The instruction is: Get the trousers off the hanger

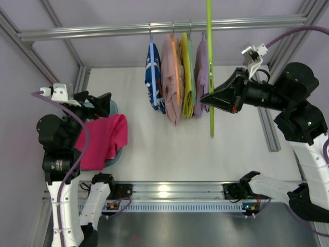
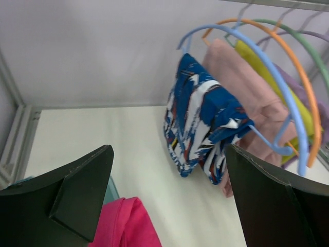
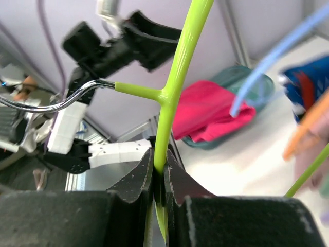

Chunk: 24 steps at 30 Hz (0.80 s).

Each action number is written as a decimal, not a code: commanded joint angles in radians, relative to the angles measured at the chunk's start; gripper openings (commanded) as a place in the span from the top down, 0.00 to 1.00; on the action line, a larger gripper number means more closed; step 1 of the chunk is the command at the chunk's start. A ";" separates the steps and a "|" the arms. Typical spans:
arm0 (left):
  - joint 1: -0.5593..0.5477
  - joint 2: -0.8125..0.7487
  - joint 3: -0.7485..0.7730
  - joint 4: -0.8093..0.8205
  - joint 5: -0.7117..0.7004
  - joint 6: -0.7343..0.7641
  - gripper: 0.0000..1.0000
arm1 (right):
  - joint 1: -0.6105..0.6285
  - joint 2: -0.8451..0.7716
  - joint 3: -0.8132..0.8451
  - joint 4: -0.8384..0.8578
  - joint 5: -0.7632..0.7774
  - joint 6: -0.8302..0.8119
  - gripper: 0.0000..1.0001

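Metal hook (image 3: 100, 83) of hanger (image 3: 183, 51), right-wrist only

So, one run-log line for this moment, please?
trousers: off hanger, in teal bin | hanger: bare, right jaws shut on it | left jaws: open

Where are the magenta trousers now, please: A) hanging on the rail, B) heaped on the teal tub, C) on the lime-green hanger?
B: the trousers lie over the teal tub, and the hanger in the right gripper is bare.
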<state>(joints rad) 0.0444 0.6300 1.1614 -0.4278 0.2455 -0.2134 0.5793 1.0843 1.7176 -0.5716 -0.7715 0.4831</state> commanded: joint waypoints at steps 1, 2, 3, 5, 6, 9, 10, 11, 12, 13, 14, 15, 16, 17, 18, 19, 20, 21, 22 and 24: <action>0.002 0.022 0.052 0.084 0.213 0.044 0.05 | -0.114 -0.113 -0.065 -0.033 -0.024 0.012 1.00; 0.002 0.023 0.053 0.143 0.329 0.074 0.05 | -0.142 -0.154 -0.116 -0.028 -0.066 0.037 1.00; 0.002 0.031 0.057 0.174 0.384 0.083 0.07 | -0.189 -0.170 -0.139 -0.022 -0.090 0.044 1.00; 0.002 0.054 0.099 0.222 0.594 0.142 0.07 | -0.217 -0.190 -0.203 0.018 -0.190 0.067 1.00; 0.003 0.094 0.125 0.224 0.645 0.160 0.07 | -0.228 -0.190 -0.220 0.032 -0.224 0.075 1.00; 0.003 0.166 0.219 0.224 0.743 0.184 0.09 | -0.220 -0.167 -0.291 0.154 -0.392 0.146 1.00; 0.002 0.175 0.237 0.222 0.770 0.198 0.10 | -0.207 -0.158 -0.296 0.220 -0.420 0.156 1.00; 0.003 0.183 0.262 0.224 0.784 0.204 0.10 | -0.188 -0.134 -0.267 0.222 -0.449 0.126 1.00; 0.002 0.191 0.277 0.224 0.788 0.204 0.10 | -0.149 -0.120 -0.244 0.217 -0.462 0.112 1.00; 0.002 0.197 0.288 0.224 0.791 0.204 0.10 | -0.128 -0.106 -0.221 0.216 -0.471 0.104 1.00; 0.002 0.203 0.300 0.224 0.796 0.204 0.11 | -0.093 -0.072 -0.179 0.214 -0.485 0.110 1.00; 0.002 0.204 0.323 0.224 0.793 0.204 0.11 | -0.073 -0.052 -0.156 0.202 -0.486 0.112 1.00; 0.002 0.201 0.330 0.224 0.787 0.204 0.11 | -0.052 -0.034 -0.124 0.200 -0.485 0.117 1.00; 0.002 0.198 0.337 0.225 0.788 0.253 0.11 | -0.014 0.006 -0.113 0.200 -0.480 0.141 1.00; 0.002 0.198 0.348 0.224 0.790 0.272 0.11 | 0.003 0.029 -0.107 0.203 -0.482 0.153 1.00; 0.002 0.201 0.356 0.225 0.799 0.290 0.11 | 0.026 0.051 -0.095 0.202 -0.483 0.161 1.00; 0.003 0.200 0.359 0.225 0.805 0.328 0.11 | 0.052 0.074 -0.090 0.203 -0.482 0.169 1.00; 0.005 0.192 0.359 0.225 0.808 0.348 0.10 | 0.113 0.119 -0.084 0.203 -0.480 0.173 1.00; 0.005 0.186 0.357 0.225 0.819 0.368 0.10 | 0.149 0.143 -0.075 0.202 -0.480 0.176 1.00; 0.029 0.168 0.353 0.225 0.845 0.388 0.10 | 0.242 0.215 -0.043 0.203 -0.482 0.180 1.00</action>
<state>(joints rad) 0.0486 0.8173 1.4925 -0.2539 1.0290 0.0868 0.7113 1.2301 1.6127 -0.4305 -1.2247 0.6479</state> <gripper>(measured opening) 0.898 0.066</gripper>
